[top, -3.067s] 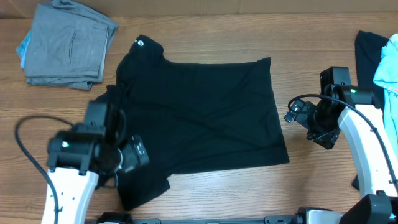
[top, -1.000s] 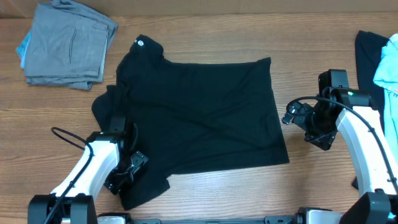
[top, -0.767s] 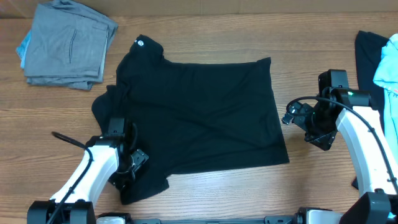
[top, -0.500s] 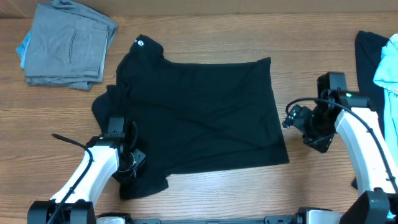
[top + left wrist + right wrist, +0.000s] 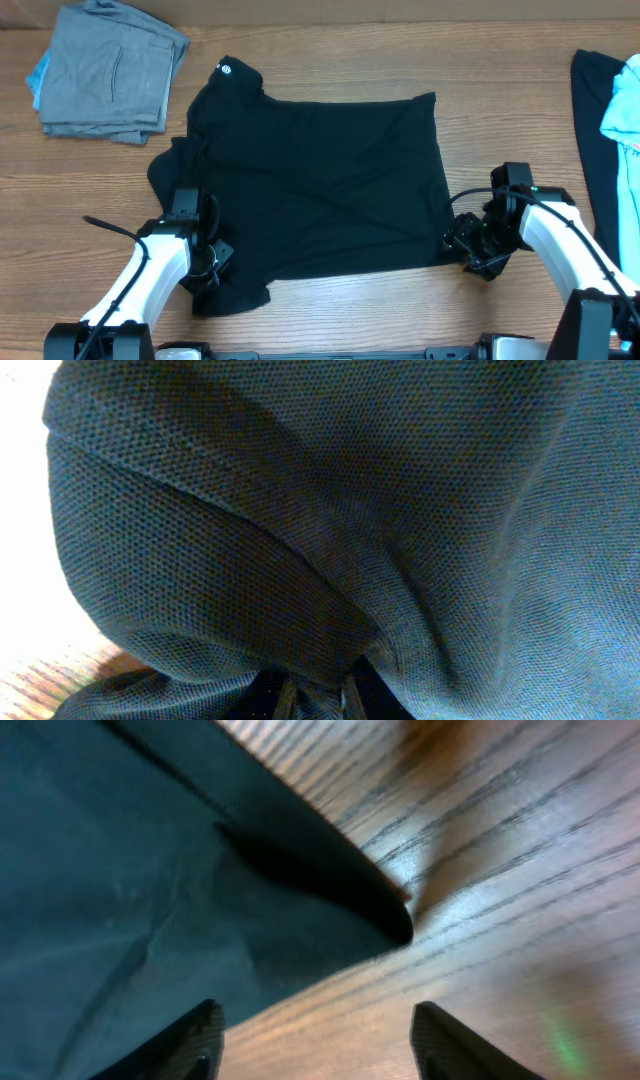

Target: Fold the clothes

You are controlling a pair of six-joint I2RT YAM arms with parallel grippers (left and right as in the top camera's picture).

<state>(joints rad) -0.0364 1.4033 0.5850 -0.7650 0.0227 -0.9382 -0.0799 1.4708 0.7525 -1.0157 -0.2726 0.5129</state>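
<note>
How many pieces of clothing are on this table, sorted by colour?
Black: 2, the black shirt in the middle and a black garment at the right edge.
Grey: 1, the folded grey garment, far left.
Light blue: 2, a light blue edge under the grey one and a light blue garment at the right edge.
Total: 5

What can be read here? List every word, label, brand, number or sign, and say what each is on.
Round white logo at the collar of the black shirt: too small to read.
Grey folded clothes: no text visible.
The two wrist views show only fabric and wood, with no text.
</note>
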